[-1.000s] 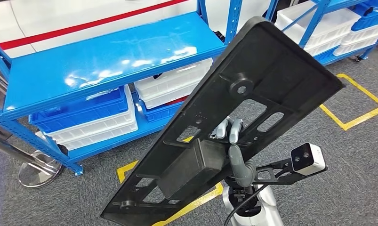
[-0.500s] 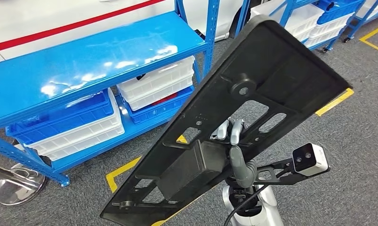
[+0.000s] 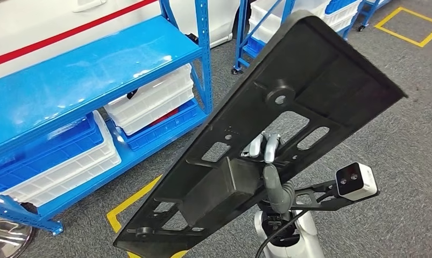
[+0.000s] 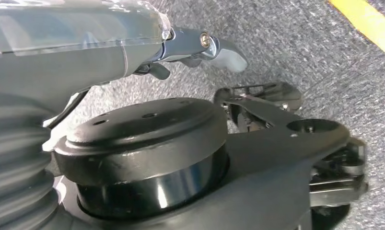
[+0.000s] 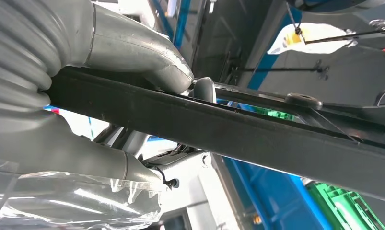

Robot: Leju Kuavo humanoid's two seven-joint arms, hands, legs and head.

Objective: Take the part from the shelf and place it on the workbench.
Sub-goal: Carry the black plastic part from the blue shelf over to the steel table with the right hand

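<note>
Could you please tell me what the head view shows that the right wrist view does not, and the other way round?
Head view: the whole flat face of the black part with its cut-outs, the blue shelf with white and blue bins below, grey carpet and yellow floor tape.

Right wrist view: the part edge-on, with the thick grey thumb pressing on its edge.

Both: the right hand holding the part, with blue shelving behind.

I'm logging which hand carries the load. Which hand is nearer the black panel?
Right. The right hand grips the black panel by its edge; the left hand hangs over grey carpet, holding nothing.
</note>
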